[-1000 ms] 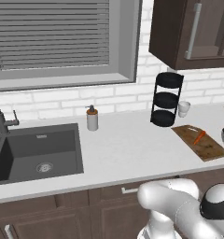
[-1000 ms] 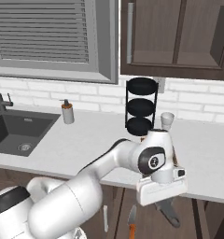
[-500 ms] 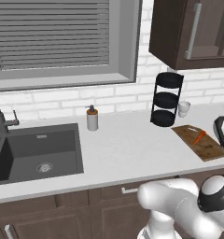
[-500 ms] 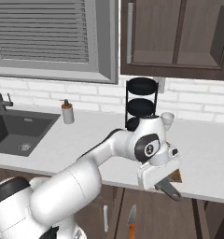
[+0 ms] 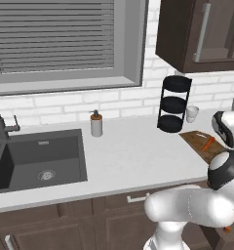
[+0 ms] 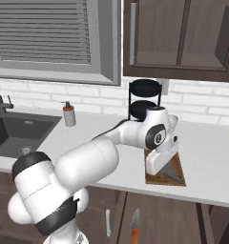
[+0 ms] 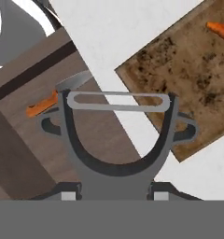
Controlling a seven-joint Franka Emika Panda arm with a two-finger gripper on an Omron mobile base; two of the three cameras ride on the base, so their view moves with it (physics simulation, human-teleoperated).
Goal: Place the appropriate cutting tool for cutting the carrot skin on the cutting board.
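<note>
raised since before, end effector (image 7: 116, 191) carries peeler (image 7: 117, 135) over counter edge beside cutting board (image 7: 188, 79).

A dark rectangular sink (image 5: 38, 163) was recessed in the white countertop (image 5: 133, 156), with a dark metal faucet (image 5: 2, 124) behind it. A small beige soap dispenser (image 5: 96, 124) stood right of the sink. A black three-tier round rack (image 5: 172, 104) stood at the white brick wall, a small white cup (image 5: 191, 114) just beside it. An orange-handled tool, possibly a knife (image 6: 134, 228), lay below the counter edge.
</note>
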